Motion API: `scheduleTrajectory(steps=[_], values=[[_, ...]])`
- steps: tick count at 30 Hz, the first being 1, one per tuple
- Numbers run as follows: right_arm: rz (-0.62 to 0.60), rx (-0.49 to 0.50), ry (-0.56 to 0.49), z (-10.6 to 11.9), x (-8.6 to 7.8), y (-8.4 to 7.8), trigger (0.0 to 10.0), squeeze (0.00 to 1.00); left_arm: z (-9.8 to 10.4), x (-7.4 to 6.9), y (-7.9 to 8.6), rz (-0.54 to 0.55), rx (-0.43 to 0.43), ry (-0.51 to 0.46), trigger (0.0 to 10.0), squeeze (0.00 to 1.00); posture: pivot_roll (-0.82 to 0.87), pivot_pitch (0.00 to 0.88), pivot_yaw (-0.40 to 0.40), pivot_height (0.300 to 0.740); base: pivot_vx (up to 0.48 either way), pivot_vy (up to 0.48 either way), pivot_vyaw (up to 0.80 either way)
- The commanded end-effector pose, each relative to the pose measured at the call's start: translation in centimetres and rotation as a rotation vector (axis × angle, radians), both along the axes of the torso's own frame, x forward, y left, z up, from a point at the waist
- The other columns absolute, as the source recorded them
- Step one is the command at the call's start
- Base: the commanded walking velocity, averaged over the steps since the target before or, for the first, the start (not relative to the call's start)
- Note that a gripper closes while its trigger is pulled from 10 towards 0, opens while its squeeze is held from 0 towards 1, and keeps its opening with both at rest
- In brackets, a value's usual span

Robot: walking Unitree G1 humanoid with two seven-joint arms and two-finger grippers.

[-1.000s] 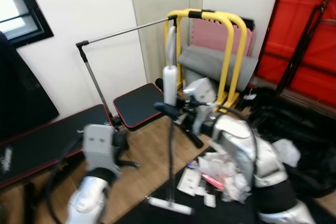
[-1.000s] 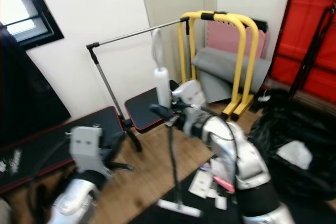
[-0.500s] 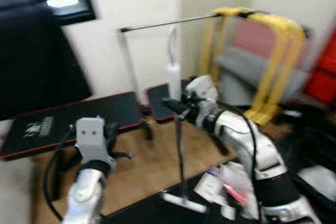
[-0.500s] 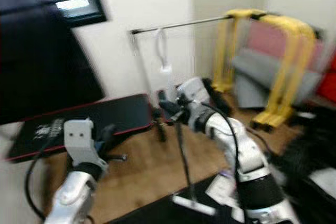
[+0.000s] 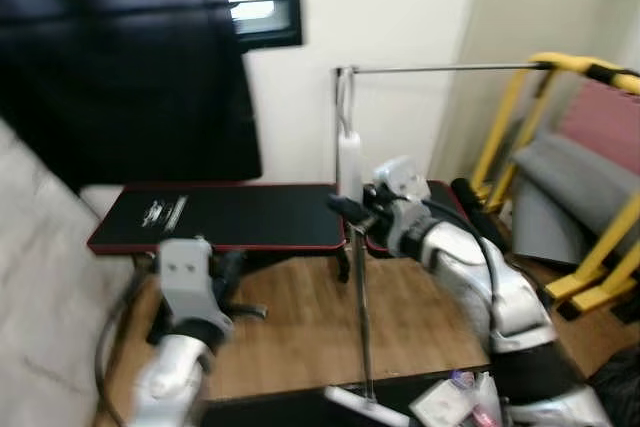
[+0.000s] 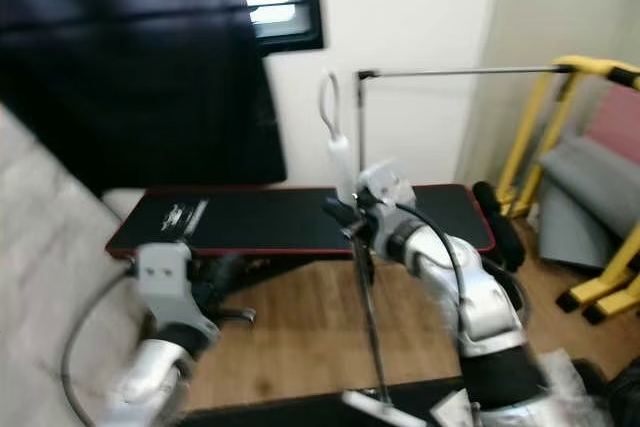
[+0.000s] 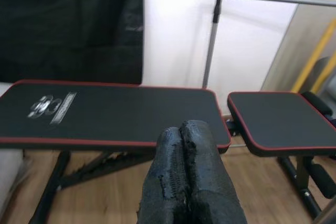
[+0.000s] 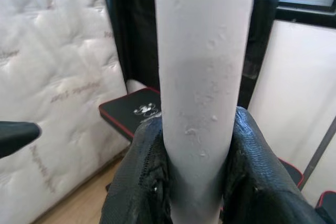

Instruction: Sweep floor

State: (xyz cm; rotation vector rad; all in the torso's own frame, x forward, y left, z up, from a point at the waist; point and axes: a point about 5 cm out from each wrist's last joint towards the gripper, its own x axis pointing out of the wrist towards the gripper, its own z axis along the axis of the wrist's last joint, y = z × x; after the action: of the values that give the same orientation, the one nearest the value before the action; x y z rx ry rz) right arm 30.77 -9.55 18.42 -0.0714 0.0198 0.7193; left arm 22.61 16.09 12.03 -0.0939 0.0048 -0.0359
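A broom stands upright in front of me, with a white handle [image 5: 348, 155], a thin dark pole [image 5: 362, 317] and a white head [image 5: 350, 406] on the floor. My right gripper [image 5: 352, 212] is shut on the white broom handle [image 8: 201, 77], its black fingers [image 8: 253, 166] pressing both sides. My left gripper [image 7: 185, 174] is shut with nothing in it, held low at the left [image 5: 235, 272] over the wooden floor [image 5: 300, 332].
A black weight bench with red trim [image 5: 230, 217] stands along the wall ahead. A metal rail [image 5: 440, 69] and yellow bars [image 5: 590, 77] are at the right. A white mattress [image 5: 45, 277] leans at the left. A dark mat [image 5: 280, 412] lies at my feet.
The whole view has swung left: the bench and the black curtain now fill the middle, and the mattress has come into view. My right gripper still holds the broom.
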Motion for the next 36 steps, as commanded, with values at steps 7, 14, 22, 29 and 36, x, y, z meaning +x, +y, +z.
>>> scheduleTrajectory(steps=[7,14,22,29,36], values=[[-0.053,0.013,-0.037,0.8,0.5,-0.9,10.0,0.0,0.3,0.4,-0.9,-0.035,-0.017,-0.021,10.0,0.0,-0.03,0.0,-0.065,0.74,0.292,0.0,0.0],[-0.148,0.021,-0.029,0.8,1.4,-1.3,10.0,0.0,0.3,0.5,-0.9,-0.043,-0.01,-0.02,10.0,0.0,-0.02,0.0,-0.048,0.74,0.295,0.0,0.0],[-0.26,0.009,-0.011,0.4,2.3,-2.0,10.0,0.0,0.4,0.4,-1.0,-0.062,-0.012,-0.016,10.0,0.0,-0.02,0.013,-0.035,0.74,0.294,0.0,0.0],[-0.293,0.02,-0.014,0.4,3.1,-1.5,10.0,0.0,0.5,0.0,-1.2,-0.071,-0.01,-0.017,10.0,0.0,-0.01,0.028,-0.037,0.74,0.294,0.0,0.0],[-0.328,0.036,-0.005,0.9,4.2,-0.9,10.0,0.0,0.8,-0.9,-1.5,-0.079,-0.014,-0.012,10.0,0.0,0.0,0.065,-0.043,0.74,0.295,0.0,0.0]])
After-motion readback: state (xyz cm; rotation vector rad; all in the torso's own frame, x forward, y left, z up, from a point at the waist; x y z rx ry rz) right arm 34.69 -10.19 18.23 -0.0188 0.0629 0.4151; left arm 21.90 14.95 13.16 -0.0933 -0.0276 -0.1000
